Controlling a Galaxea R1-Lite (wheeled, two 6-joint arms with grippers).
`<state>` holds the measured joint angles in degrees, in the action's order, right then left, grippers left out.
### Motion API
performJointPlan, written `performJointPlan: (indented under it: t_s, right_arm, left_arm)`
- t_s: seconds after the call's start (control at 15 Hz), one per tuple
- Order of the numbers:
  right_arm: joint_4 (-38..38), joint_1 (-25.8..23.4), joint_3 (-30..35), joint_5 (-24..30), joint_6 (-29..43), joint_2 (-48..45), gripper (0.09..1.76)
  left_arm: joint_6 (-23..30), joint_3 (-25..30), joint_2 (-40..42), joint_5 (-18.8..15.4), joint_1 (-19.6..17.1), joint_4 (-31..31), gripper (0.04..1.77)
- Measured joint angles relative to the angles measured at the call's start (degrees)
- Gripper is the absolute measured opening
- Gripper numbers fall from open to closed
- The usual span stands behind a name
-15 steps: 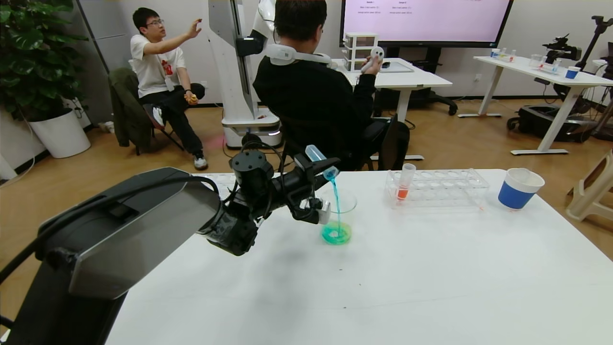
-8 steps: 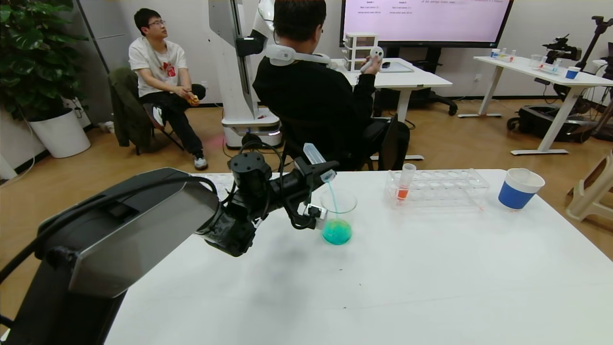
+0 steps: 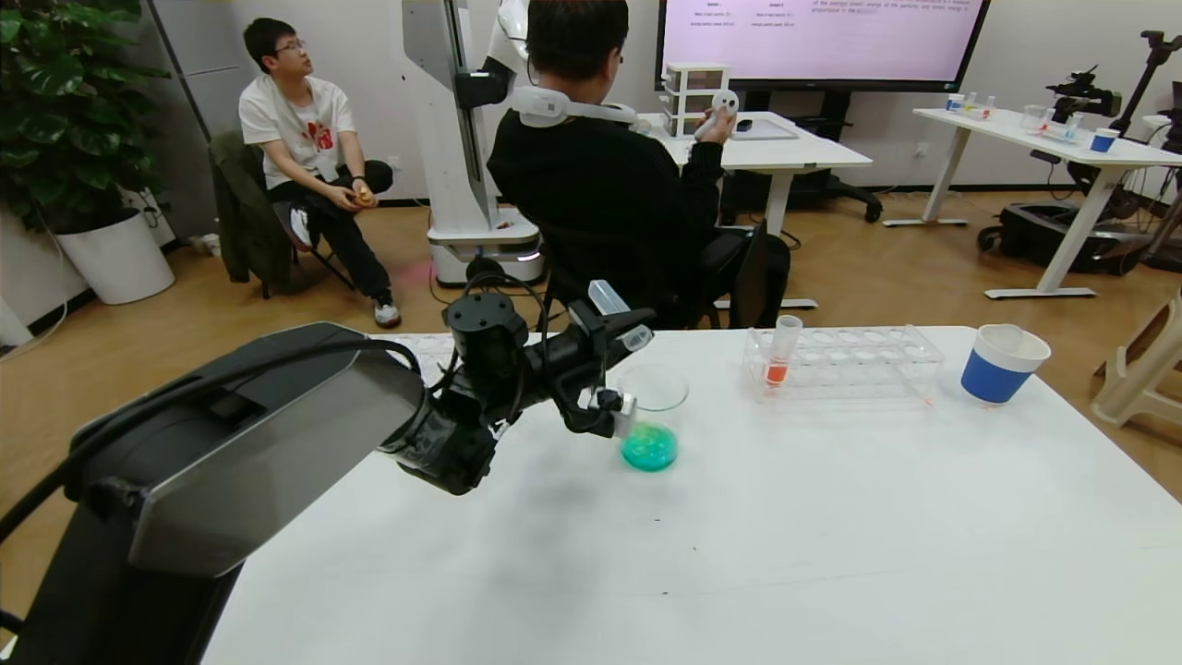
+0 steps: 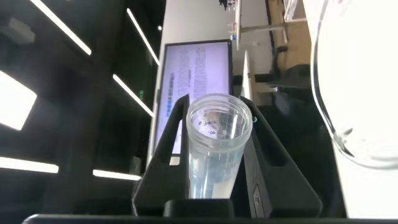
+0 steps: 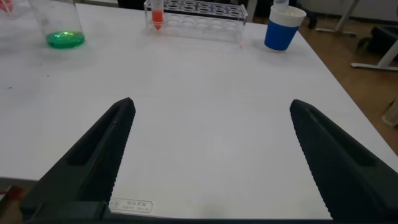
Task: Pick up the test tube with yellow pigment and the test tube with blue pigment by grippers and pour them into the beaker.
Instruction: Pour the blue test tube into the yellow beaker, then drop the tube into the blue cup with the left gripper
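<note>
Two claws are reporting differently here. From the head camera, the left gripper (image 3: 621,325) is sitting at the centre of the frame, clamping a tilted tube (image 3: 617,314) whose mouth is hanging just over the rim of the beaker (image 3: 653,417); the beaker, standing on the white table (image 3: 785,536) just below and right of the claw, is holding a blue-green pool at its bottom. No stream is showing, so the tube appears to be drained. Right of centre, a clear rack (image 3: 845,362) is holding one tube with an orange-red tip (image 3: 780,356), and a blue cup (image 3: 1002,363) is standing at the far right. From the left wrist camera, the tube (image 4: 214,149) is filling the middle of the frame between the black fingers (image 4: 165,155), mouth toward the lens and looking nearly empty, with the beaker's glass wall (image 4: 329,93) curving down the right edge. From the right wrist camera, the right gripper (image 5: 211,155) is standing wide apart and holding nothing above bare table; the beaker (image 5: 61,28) is at upper left, the rack (image 5: 199,12) at top centre. One likely risk: with the claw so close to the rim, swinging away low could be knocking the beaker over and spilling the mix.
</note>
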<state>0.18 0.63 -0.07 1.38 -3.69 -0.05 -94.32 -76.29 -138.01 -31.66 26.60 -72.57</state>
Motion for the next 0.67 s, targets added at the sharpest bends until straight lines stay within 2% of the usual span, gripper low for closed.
performJointPlan:
  t_s: [0.13,0.2,0.27,0.4,0.53,0.6,0.67]
  right_arm:
    - [0.00,0.00,0.00,0.00,0.01,0.00,1.74]
    - [0.00,0.00,0.00,0.00,0.00,0.00,1.74]
    - [0.00,0.00,0.00,0.00,0.00,0.00,1.74]
    - [-0.02,0.00,0.00,0.00,0.01,0.00,1.74]
    - [0.00,0.00,0.00,0.00,0.00,0.00,1.74]
    - [0.00,-0.01,0.00,0.00,0.01,0.00,1.74]
    - [0.00,-0.01,0.00,0.00,0.00,0.00,1.74]
  left_arm:
    - [12.07,0.30,1.05,3.52,0.62,-0.09,0.52]
    - [19.19,0.71,1.82,7.41,1.15,-0.91,0.52]
    - [25.93,1.13,2.67,13.97,1.89,-2.67,0.52]
    - [37.92,1.88,4.57,30.61,4.10,-5.57,0.52]
    - [49.51,1.32,6.12,47.53,6.25,-5.64,0.52]
    - [56.00,0.40,6.70,54.00,6.96,-4.57,0.52]
    - [61.68,-0.56,7.25,58.81,7.46,-2.32,0.52]
